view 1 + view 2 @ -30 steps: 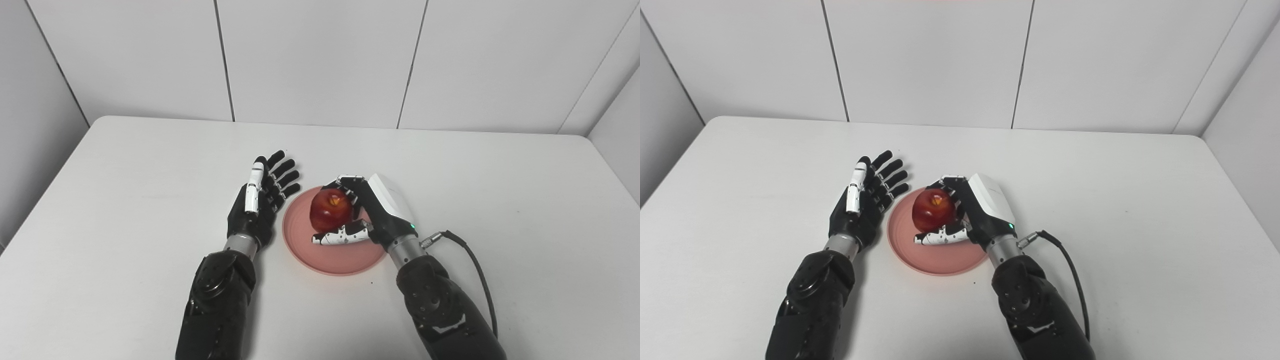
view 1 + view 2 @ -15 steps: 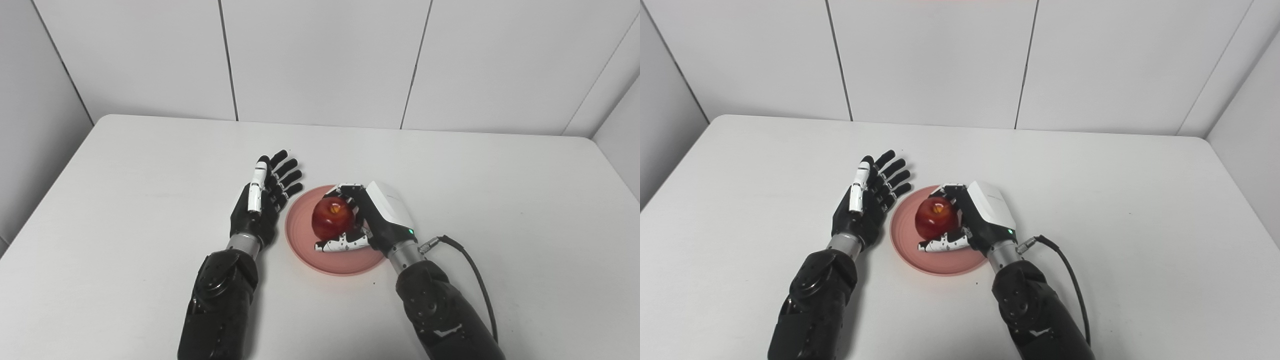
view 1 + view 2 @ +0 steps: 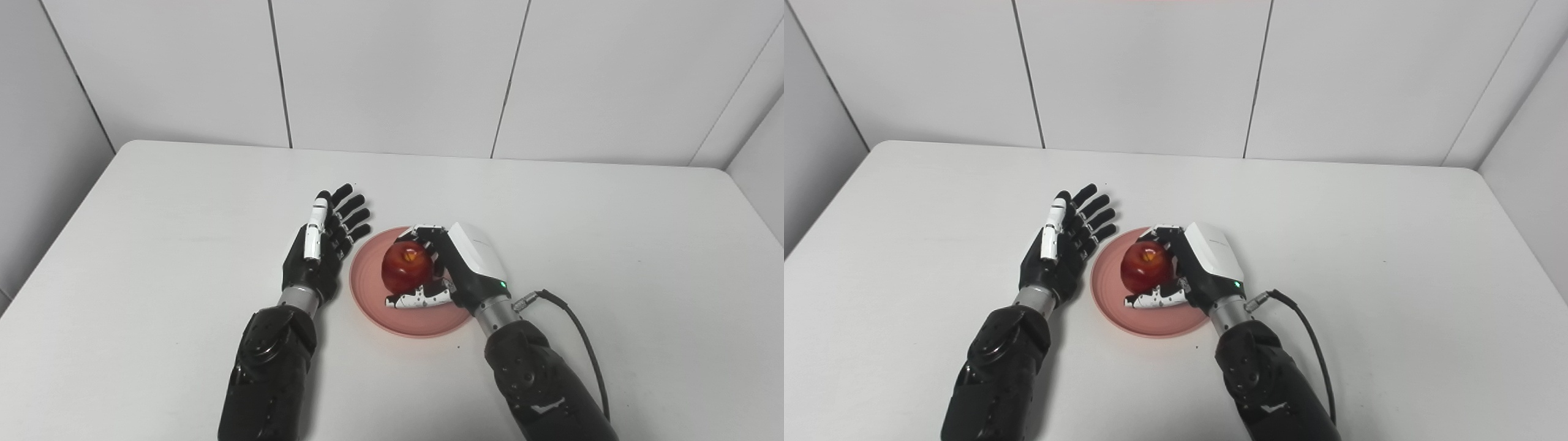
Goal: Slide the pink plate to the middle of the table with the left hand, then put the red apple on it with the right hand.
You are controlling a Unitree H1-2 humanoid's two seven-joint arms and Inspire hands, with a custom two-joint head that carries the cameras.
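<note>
Glossy round red apple (image 3: 405,267) is seated on the smooth, shallow pink plate (image 3: 375,306) mid-worktop (image 3: 153,245); right robot hand (image 3: 456,269) is curled around the apple; left robot hand (image 3: 321,248) is spread flat beside the plate, nothing held.

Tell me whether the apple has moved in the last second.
Yes: the apple has come down slightly toward the plate; the view shifted too.

Setting: robot test cell or lab. Evidence: bare white desk (image 3: 153,245), plain white panelled walls (image 3: 392,67) enclosing three sides.
</note>
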